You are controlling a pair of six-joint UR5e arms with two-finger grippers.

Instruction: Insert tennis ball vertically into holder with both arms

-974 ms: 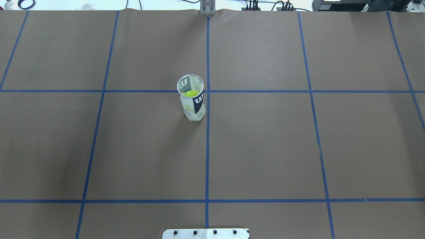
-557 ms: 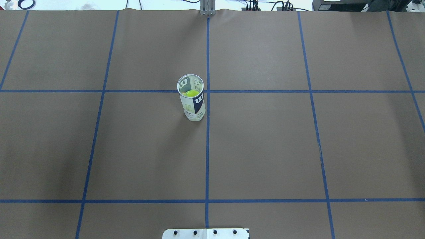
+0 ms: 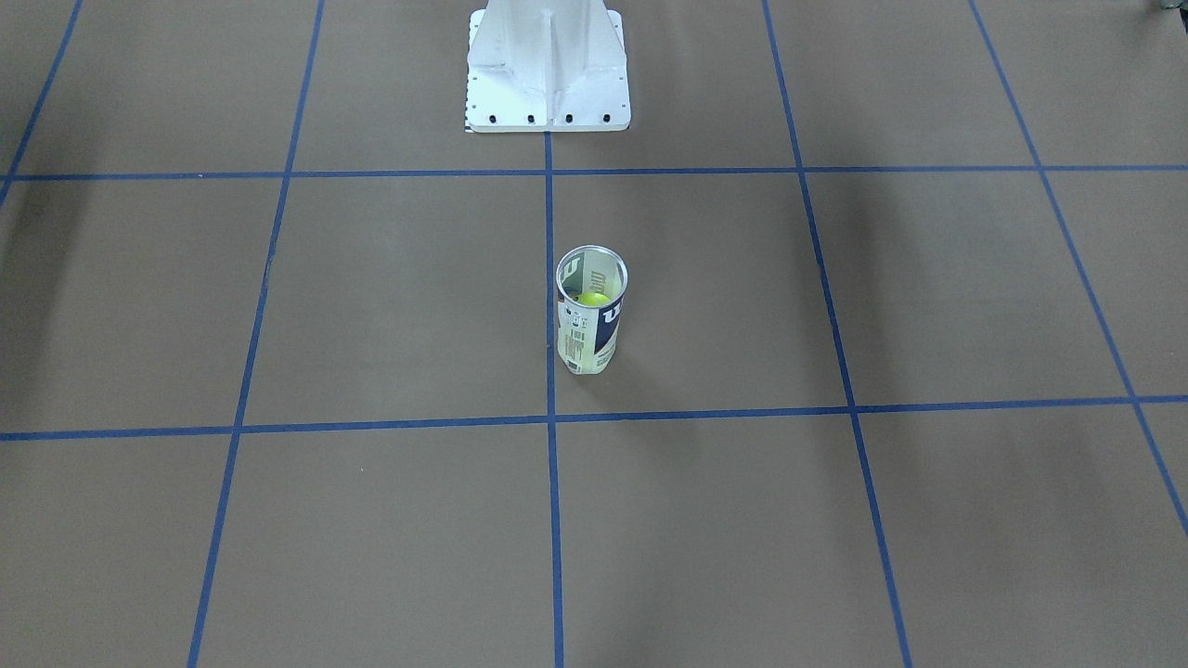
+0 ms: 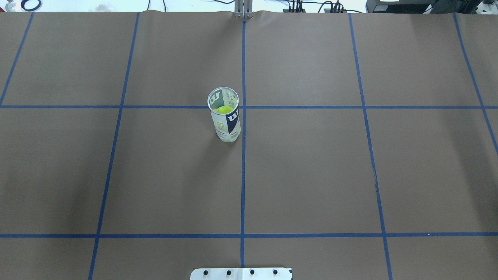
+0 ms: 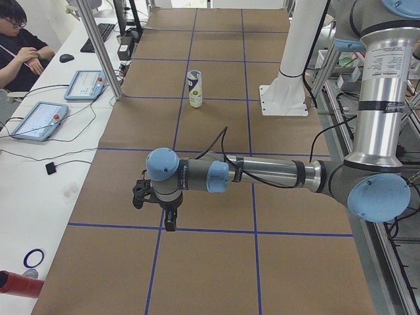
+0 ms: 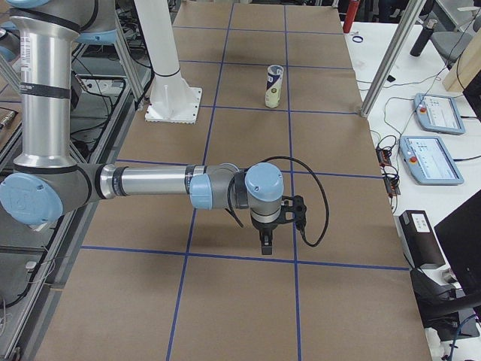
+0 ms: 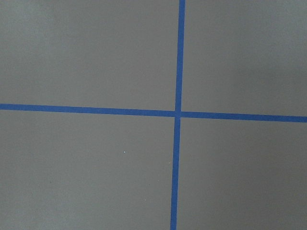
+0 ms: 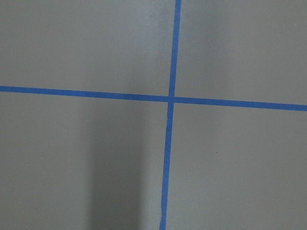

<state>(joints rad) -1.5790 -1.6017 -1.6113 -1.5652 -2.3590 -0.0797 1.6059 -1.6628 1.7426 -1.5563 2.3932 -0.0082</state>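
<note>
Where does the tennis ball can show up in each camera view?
Front-facing: holder at centre, just right of the middle tape line.
Overhead: holder just left of it.
Exterior left: holder upper middle.
Exterior right: holder upper middle.
Left wrist: absent.
Right wrist: absent.
Landmark: white pedestal base, in all four.

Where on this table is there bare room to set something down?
Almost everywhere. The can stands alone beside the centre tape line. The squares just right of that line are bare, and so is the stretch between can and base. It is tighter only overhead, where the left gripper and right gripper hang above the paper.
</note>
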